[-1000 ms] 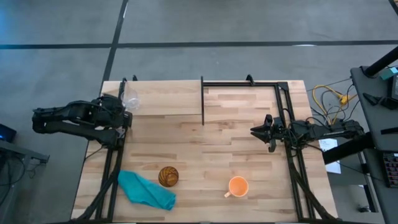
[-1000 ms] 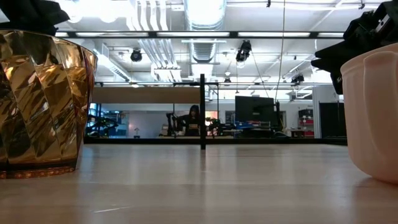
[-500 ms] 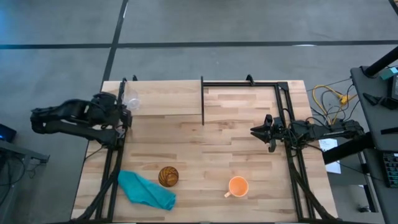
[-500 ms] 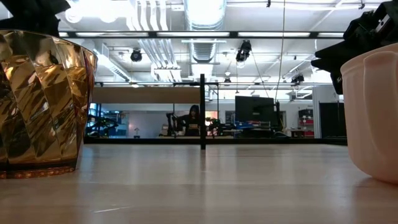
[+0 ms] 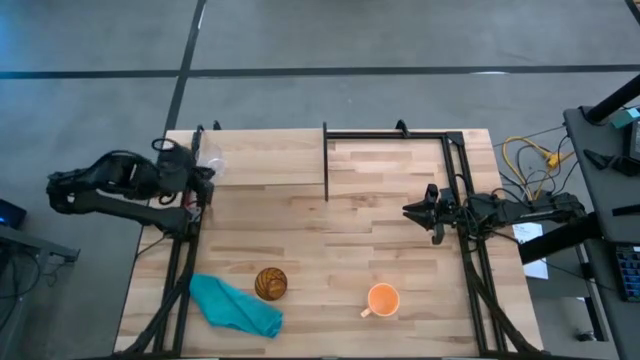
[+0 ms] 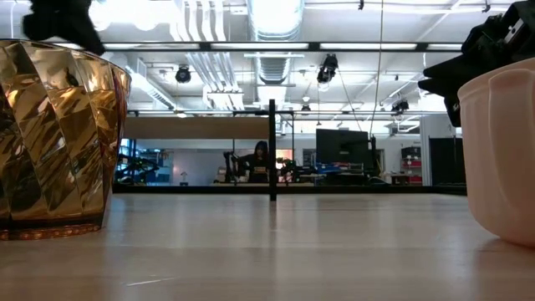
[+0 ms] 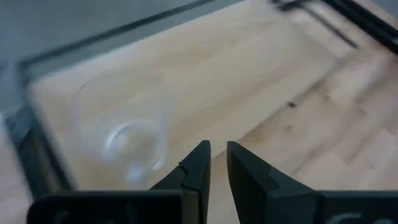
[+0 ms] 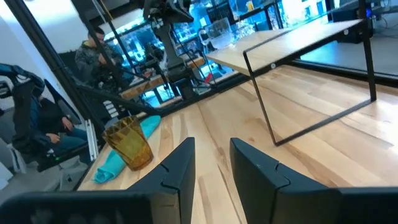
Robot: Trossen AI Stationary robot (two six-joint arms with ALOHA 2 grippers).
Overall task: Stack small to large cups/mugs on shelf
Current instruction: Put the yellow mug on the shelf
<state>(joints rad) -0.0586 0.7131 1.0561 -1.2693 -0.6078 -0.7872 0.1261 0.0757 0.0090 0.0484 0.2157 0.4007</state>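
The small clear cup point(image 5: 210, 160) point(image 7: 124, 137) stands on its base on the left end of the raised wooden shelf point(image 5: 270, 160) point(image 7: 249, 74). My left gripper point(image 5: 196, 172) point(image 7: 217, 158) hovers just off that shelf end, beside the cup, its fingers almost together and touching nothing. The amber tumbler point(image 5: 270, 283) point(image 6: 54, 142) and the orange mug point(image 5: 383, 299) point(image 6: 501, 150) stand on the table near its near edge. My right gripper point(image 5: 410, 211) point(image 8: 211, 162) waits open at the table's right side.
A teal cloth point(image 5: 235, 305) lies left of the tumbler. A thin black upright divider point(image 5: 326, 165) point(image 6: 272, 150) stands at the shelf's right end, and black frame posts point(image 5: 465, 170) run along the table's sides. People point(image 8: 93, 56) show in the room beyond.
My left gripper has risen a little and shifted right, ending alongside the clear cup on the shelf. The cups, the cloth and the right arm have kept still.
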